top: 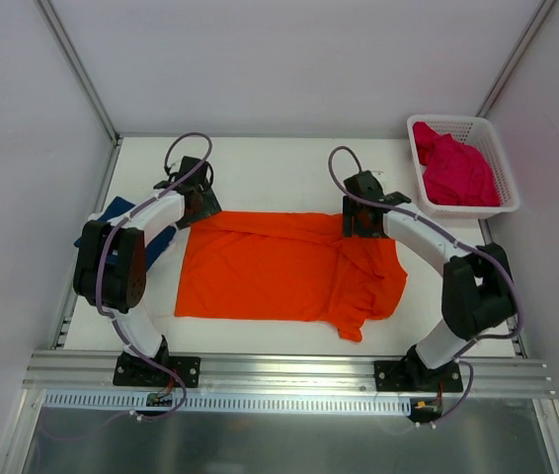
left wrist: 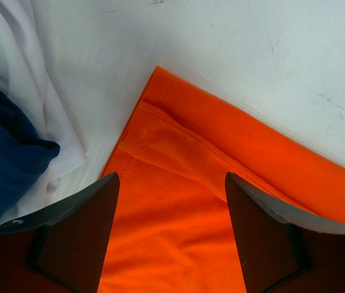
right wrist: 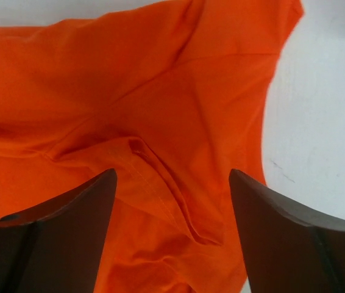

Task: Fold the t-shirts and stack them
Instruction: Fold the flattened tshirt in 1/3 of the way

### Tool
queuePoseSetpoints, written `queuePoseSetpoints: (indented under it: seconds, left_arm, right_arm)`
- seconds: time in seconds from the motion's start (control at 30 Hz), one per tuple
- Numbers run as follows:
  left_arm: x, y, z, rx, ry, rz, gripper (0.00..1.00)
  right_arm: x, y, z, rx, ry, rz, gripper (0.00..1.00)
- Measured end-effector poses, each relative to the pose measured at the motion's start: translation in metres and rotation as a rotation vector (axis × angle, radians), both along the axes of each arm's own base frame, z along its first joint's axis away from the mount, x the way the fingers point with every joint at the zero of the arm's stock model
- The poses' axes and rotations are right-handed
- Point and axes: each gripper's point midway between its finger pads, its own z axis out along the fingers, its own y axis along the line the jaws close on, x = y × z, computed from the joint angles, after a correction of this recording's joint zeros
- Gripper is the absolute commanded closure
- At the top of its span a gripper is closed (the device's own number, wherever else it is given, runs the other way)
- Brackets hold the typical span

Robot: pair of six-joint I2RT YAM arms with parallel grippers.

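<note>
Both spread wide, empty: left pincer (left wrist: 171, 178) above orange t-shirt (top: 279, 275) corner, right pincer (right wrist: 172, 173) above its creased cloth.

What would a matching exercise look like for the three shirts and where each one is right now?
Things:
1. orange shirt
2. pink shirt
3. navy shirt

Places:
A. bunched in the basket, far right corner
B. at the left edge of the table
C. spread out mid-table

Pairs: 1-C, 2-A, 3-B
</note>
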Motion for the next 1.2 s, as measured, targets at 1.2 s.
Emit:
queuePoseSetpoints:
  seconds: [1.2]
  left_arm:
    - [0.041, -0.015, -0.035, 0.0, 0.054, -0.025, 0.35]
  right_arm:
    - [0.087, -0.057, -0.044, -0.001, 0.056, -0.181, 0.46]
